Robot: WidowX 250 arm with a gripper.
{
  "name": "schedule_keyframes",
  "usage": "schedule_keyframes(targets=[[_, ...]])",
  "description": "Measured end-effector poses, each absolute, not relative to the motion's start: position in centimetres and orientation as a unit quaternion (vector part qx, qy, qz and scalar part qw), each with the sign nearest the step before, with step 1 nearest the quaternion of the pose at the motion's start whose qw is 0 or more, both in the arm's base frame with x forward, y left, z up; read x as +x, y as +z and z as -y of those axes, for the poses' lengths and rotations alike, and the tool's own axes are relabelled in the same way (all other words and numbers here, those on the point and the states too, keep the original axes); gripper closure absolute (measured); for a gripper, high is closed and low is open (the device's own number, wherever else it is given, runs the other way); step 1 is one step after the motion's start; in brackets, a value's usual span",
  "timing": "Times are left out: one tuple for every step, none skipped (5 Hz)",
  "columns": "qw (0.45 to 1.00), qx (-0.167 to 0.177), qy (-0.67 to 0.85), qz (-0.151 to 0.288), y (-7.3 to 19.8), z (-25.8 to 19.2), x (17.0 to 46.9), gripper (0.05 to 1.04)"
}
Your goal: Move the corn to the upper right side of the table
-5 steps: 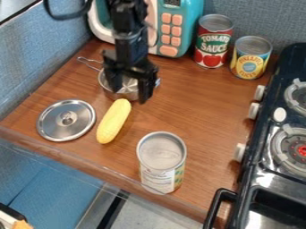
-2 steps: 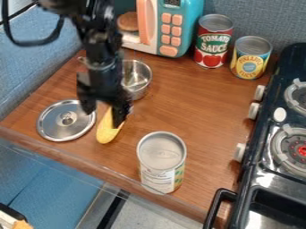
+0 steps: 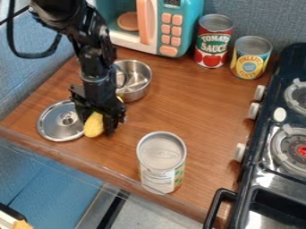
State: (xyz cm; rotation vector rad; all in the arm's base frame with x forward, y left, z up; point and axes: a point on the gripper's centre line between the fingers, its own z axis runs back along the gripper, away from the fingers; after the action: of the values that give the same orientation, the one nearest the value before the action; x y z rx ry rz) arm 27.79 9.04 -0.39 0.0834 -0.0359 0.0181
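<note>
Getting the yellow plastic corn (image 3: 94, 125) to the upper R was prob. only at grasp stage: black two-finger gripper (image 3: 95, 125) looked clamped on it, L side of brown wooden counter (image 3: 185, 103), by round silver metal lid (image 3: 51, 124). Lift, carry & release remained. Corn's mid was hidden; contact w/ counter unclear.

The arm (image 3: 90, 56) is black, with a bulky rounded housing (image 3: 57, 13) high above the claw (image 3: 97, 127). A thick black cable (image 3: 28, 55) loops out above it.
</note>
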Motion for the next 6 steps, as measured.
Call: schedule_keyframes(targets=[[0.998,0.032,-0.012,0.053,1.8,-7.7,27.4,0.440],[0.994,0.019,-0.030,0.102,5.4,-5.8,27.5,0.440],[0.991,-0.015,-0.048,0.126,8.3,-2.3,29.3,0.440],[0.988,-0.027,-0.048,0.144,9.1,0.8,33.2,0.440],[0.991,-0.014,-0.028,0.132,7.5,2.1,36.1,0.440],[0.993,0.000,-0.017,0.114,5.0,3.3,37.9,0.440]])
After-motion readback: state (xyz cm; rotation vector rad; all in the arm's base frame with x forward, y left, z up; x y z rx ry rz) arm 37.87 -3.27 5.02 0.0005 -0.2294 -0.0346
